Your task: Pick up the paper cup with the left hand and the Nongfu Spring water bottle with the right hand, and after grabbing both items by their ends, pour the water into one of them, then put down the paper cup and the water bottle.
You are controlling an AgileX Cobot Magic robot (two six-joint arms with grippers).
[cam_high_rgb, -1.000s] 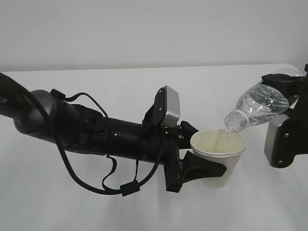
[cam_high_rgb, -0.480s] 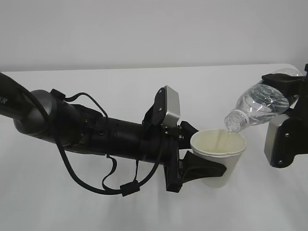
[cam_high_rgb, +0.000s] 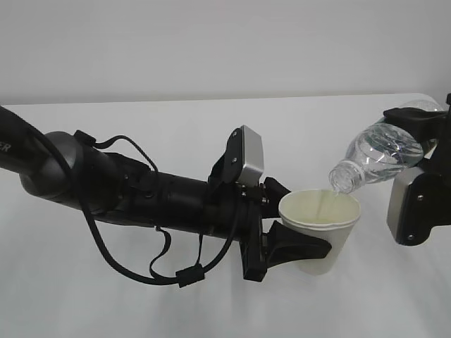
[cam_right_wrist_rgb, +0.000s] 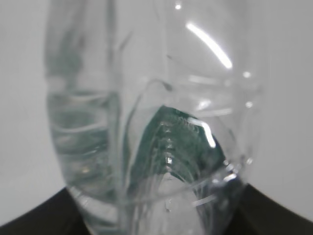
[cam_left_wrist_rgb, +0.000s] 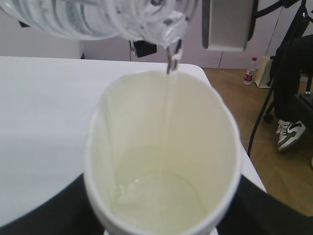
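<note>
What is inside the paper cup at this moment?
The paper cup holds a shallow pool of water at the bottom, and a thin stream falls in from the tilted bottle above. Nothing else is visible inside; most of its cream wall is bare.

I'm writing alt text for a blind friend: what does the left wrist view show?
A thin stream of water falls from the mouth of a tilted clear bottle into a white paper cup, where a little has pooled at the bottom. The cup is held from the side by a black pincer above a white table.
</note>
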